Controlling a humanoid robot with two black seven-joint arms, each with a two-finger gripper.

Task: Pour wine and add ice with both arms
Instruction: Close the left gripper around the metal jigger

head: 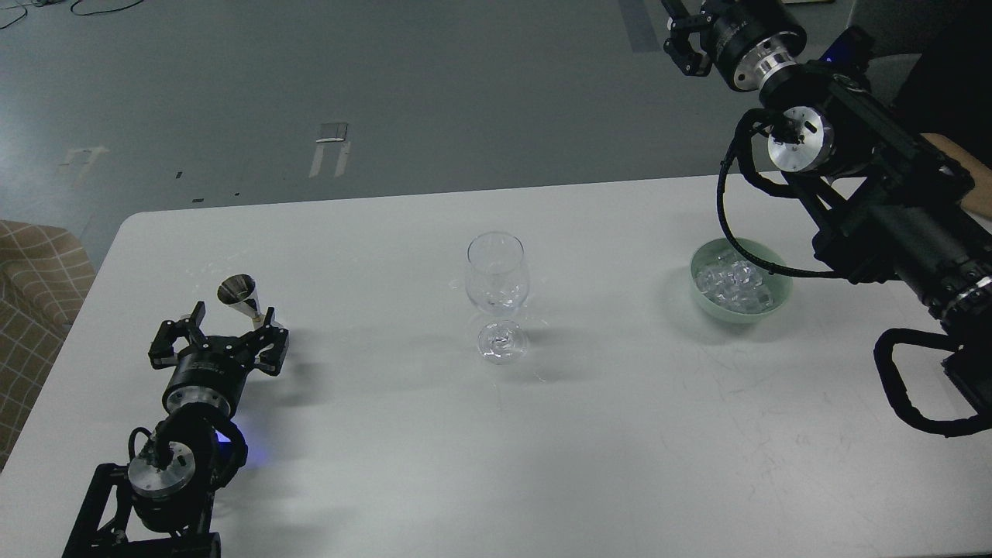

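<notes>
Gaping beside an unlabelled jigger (pixel 239 294), left tool (pixel 219 329); right tool (pixel 686 39) state unclear.

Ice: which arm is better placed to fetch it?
Right, probably. The ice sits in the green bowl on the right, under the right arm, though the right gripper is raised beyond the table. The left gripper is far left, by the metal cup.

The table (pixel 403 434) is plain white; the bowl (pixel 775 298) is pale green, its ice (pixel 732 280) clear and colourless; the stemmed glass (pixel 497 291) is clear. Both arms are black with silver rings; the cloth (pixel 35 271) at far left is tan with a white check.
</notes>
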